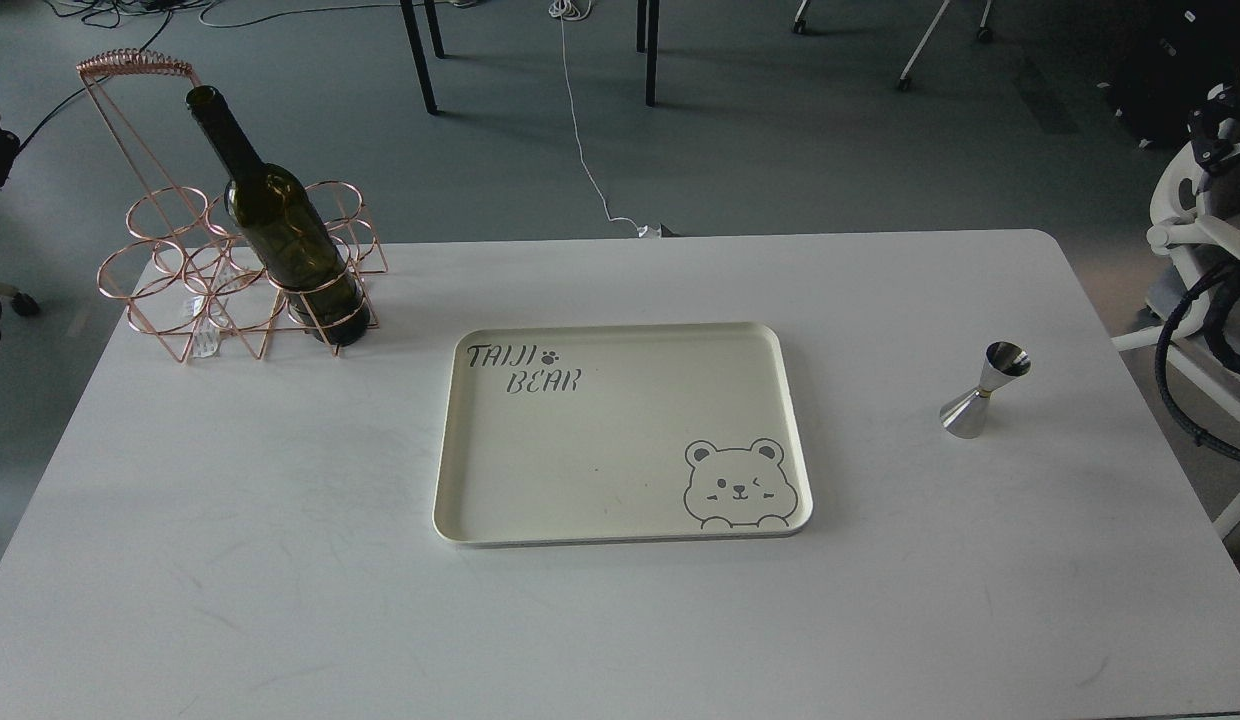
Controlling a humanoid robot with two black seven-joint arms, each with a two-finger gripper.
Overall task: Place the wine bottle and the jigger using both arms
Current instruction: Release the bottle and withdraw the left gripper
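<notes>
— Pincer check first: is either one showing?

— Neither pincer is appearing anywhere over the white rectangular tabletop (280,560), so I cannot tell whether they are spread wide, drawn narrow or holding anything.

— Where is the bottle sitting?

— The tall dark olive-green glass wine bottle (285,235) with its long narrow neck is standing upright near the far left corner of the tabletop. It is sitting inside one ring of the rose-gold wire bottle rack (170,290), in the compartment on the rack's right side, closest to the middle of the tabletop. The rack's other rings are holding no bottles, and its tall wire handle is rising behind the bottle's neck.

— And the measuring cup?

— The small shiny steel hourglass-shaped jigger (985,390) with a thin gold band at its waist is standing upright near the right edge of the tabletop, well apart from the bottle and touching nothing else.

— What is lying between them?

— A cream rectangular tray (620,345) with rounded corners is lying flat at the middle of the tabletop. It is carrying the printed words "TAIJI BEAR" in its far left corner and a bear face drawing in its near right corner. Its surface is bearing nothing but those prints.
</notes>
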